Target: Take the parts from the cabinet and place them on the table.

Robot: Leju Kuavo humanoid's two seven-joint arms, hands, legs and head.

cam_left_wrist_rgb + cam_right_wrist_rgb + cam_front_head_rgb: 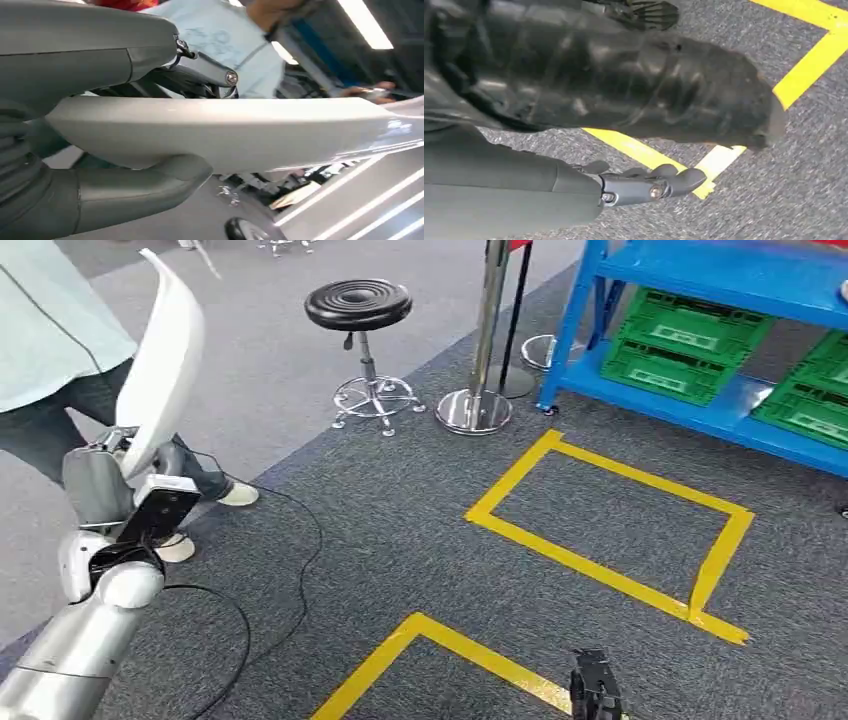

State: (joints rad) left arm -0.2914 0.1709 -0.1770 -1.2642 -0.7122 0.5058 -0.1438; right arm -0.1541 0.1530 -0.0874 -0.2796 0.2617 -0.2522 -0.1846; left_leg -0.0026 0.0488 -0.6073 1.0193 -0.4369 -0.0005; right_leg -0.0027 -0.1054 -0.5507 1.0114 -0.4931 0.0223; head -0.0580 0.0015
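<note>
Holding: left hand (120, 475) grips a long white curved part (165, 360), raised at the left of the head view; in the left wrist view the thumb (125, 187) lies under the part (240, 130) and darker fingers (200, 75) over it.
Right hand: hangs low over the carpet; fingers (649, 186) lie close together, nothing seen in them; how far curled I cannot tell. A dark tip (595, 685) shows at the head view's lower edge.
Floor: grey carpet (420, 530) with yellow tape (610, 570) outlines.
Shelf: blue rack (700, 300) at upper right, green crates (690, 340) on its low tier.
Person: stands just beside the part, in a pale shirt (50, 320).
Stool: black-topped (358, 305), near a chrome post (480, 390).
Cable: black (290, 570), trailing on the carpet.
Hidden: the part's far end is cut off in the wrist view.
</note>
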